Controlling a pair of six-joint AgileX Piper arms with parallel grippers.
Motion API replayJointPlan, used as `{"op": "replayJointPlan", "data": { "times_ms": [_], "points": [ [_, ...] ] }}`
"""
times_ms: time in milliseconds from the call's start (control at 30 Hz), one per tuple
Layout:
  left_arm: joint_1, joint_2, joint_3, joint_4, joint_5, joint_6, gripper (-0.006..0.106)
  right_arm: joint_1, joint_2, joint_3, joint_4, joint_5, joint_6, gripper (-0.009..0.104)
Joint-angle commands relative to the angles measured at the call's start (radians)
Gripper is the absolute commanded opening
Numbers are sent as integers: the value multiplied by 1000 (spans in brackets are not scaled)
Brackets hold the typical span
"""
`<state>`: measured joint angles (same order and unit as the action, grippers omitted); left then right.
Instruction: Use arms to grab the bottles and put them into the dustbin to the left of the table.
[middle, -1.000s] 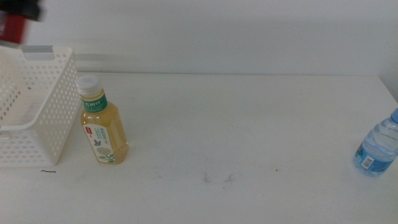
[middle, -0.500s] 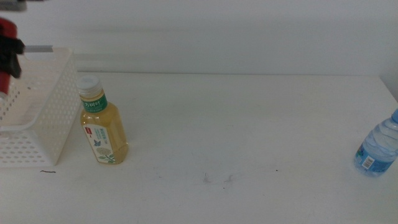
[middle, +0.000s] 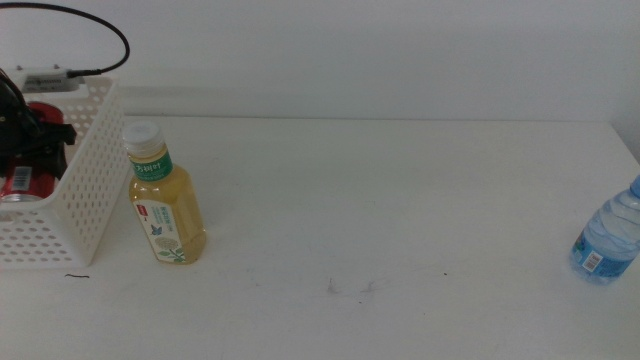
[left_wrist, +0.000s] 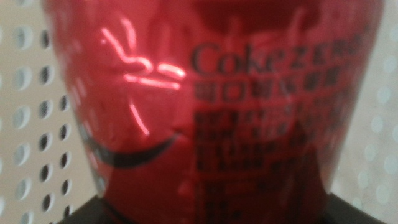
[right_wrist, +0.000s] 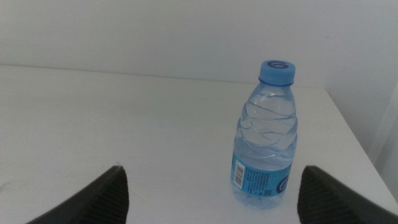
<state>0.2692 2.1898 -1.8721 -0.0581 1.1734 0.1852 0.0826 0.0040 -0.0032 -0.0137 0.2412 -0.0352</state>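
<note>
A slim red can (left_wrist: 211, 112) fills the left wrist view, with my left gripper (left_wrist: 211, 214) shut on it. In the middle view the left gripper (middle: 28, 150) holds the can (middle: 22, 182) down inside the white perforated dustbin (middle: 88, 190) at the table's left end. Upright just right of the dustbin stands the yellow-drink bottle (middle: 165, 205). The clear water bottle (middle: 606, 238) with its blue cap stands at the table's right edge. My right gripper (right_wrist: 211, 208) is open, a short way from that water bottle (right_wrist: 267, 143); it is out of the middle view.
A black cable (middle: 95, 25) loops above the dustbin at the back left. The white table (middle: 380, 200) has faint scuff marks (middle: 350, 287) near its front middle. A pale wall runs along the far edge.
My left gripper has come down with the red can into the dustbin, and its cable has come into view. Neither bottle has moved.
</note>
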Motion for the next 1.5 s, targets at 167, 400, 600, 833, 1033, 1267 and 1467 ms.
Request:
{"op": "replayJointPlan", "data": {
  "times_ms": [167, 400, 600, 833, 1033, 1267, 1467],
  "points": [
    [-6, -4, -12, -21, -23, 28, 27, -4, -4, 3, -4, -17, -6, 88],
    [-10, -13, -17, -6, 13, 81, 78, -4, -4, 3, -4, -17, -6, 88],
    [-10, -127, -17, 6, 48, 81, 94, -4, -4, 3, -4, -17, -6, 88],
    [-60, -433, 90, -159, 35, 139, 94, -4, -4, 3, -4, -17, -6, 88],
    [-186, -837, 481, -169, -288, 148, 94, -4, -4, 3, -4, -17, -6, 88],
    [-357, -1280, 1236, -247, -1024, 129, 94, -4, -4, 3, -4, -17, -6, 88],
    [-619, -1405, 1769, -305, -1781, 111, 94, -4, -4, 3, -4, -17, -6, 88]
  ]
}}
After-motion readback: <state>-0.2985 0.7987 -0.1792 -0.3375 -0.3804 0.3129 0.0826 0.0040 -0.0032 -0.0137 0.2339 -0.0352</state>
